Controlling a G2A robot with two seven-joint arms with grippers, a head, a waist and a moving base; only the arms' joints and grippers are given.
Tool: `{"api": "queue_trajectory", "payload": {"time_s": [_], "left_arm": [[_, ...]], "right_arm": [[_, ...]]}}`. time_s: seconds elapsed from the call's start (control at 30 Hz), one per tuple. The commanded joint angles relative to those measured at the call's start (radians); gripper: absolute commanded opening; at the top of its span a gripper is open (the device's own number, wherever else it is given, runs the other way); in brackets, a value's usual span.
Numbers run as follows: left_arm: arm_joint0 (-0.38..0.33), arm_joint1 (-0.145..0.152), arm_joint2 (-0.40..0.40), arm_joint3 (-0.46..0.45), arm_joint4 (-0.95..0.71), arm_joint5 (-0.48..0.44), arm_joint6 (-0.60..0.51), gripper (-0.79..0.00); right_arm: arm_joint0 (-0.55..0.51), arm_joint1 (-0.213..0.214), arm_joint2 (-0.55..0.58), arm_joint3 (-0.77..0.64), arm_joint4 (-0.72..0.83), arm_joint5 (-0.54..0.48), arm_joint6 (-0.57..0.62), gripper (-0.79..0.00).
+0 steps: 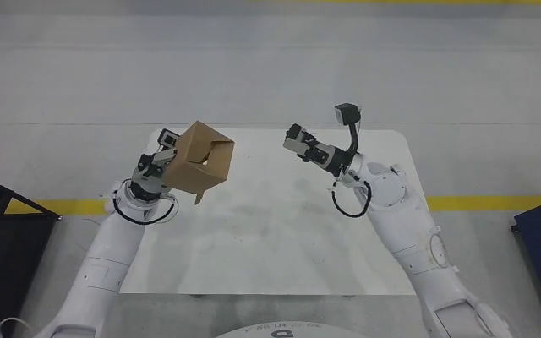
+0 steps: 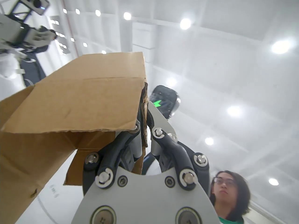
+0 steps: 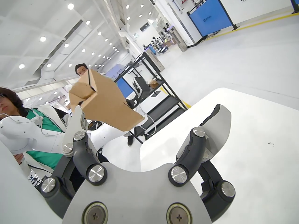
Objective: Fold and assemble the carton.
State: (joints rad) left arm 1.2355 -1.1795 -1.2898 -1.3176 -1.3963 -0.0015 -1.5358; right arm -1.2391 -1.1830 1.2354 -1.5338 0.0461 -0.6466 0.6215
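The left pincer (image 2: 145,117) was closed tight on one cardboard wall of the carton (image 1: 201,158), its fingers pinching a frayed edge. From that grip the carton stood raised off the desk (image 1: 279,245) and tilted, above the desk's 10 o'clock corner in the top view. Its open end faced roughly 3 o'clock, and a loose flap (image 1: 200,197) hung down at its 6 o'clock. Well apart from it, at about 3 o'clock from the carton, the right pincer (image 3: 147,117) hung above the desk with its fingers spread wide and nothing between them, pointed towards the carton.

The step in hand looked like turning the carton over and setting it down on the desk. To do it well, the left grip should likely hold firm without crushing the frayed wall. With the carton down, the free pincer would then push each flap along its crease rather than mid-panel. The hanging flap should probably go first, so that later flaps lie over it.
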Motion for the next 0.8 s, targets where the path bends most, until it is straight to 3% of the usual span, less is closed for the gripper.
{"api": "queue_trajectory", "payload": {"time_s": [0.0, 0.2, 0.3, 0.43, 0.53, 0.63, 0.77], "left_arm": [[0.006, 0.002, -0.004, -0.011, -0.028, 0.017, 0.0, -0.785], [-0.001, 0.01, 0.0, 0.017, 0.058, -0.032, 0.0, -0.785], [-0.034, 0.019, 0.014, 0.072, 0.283, -0.134, 0.004, -0.785], [-0.087, 0.025, 0.067, 0.066, 0.635, -0.231, 0.129, -0.785], [-0.122, 0.028, 0.128, 0.012, 0.94, -0.225, 0.259, -0.785], [-0.151, 0.027, 0.201, -0.059, 1.193, -0.163, 0.352, -0.785], [-0.19, 0.022, 0.319, -0.127, 1.497, -0.037, 0.385, -0.785]], "right_arm": [[-0.003, 0.001, 0.003, 0.0, 0.011, -0.001, -0.003, 0.0], [-0.012, 0.005, 0.022, -0.001, 0.035, -0.019, -0.005, 0.0], [-0.029, 0.012, 0.058, 0.005, 0.042, -0.031, -0.01, 0.0], [-0.081, 0.03, 0.152, 0.018, 0.047, -0.053, -0.017, 0.0], [-0.132, 0.044, 0.236, 0.029, 0.04, -0.062, -0.02, 0.0], [-0.183, 0.056, 0.306, 0.034, 0.037, -0.066, -0.02, 0.0], [-0.236, 0.067, 0.366, 0.044, 0.034, -0.068, -0.022, 0.0]]}}
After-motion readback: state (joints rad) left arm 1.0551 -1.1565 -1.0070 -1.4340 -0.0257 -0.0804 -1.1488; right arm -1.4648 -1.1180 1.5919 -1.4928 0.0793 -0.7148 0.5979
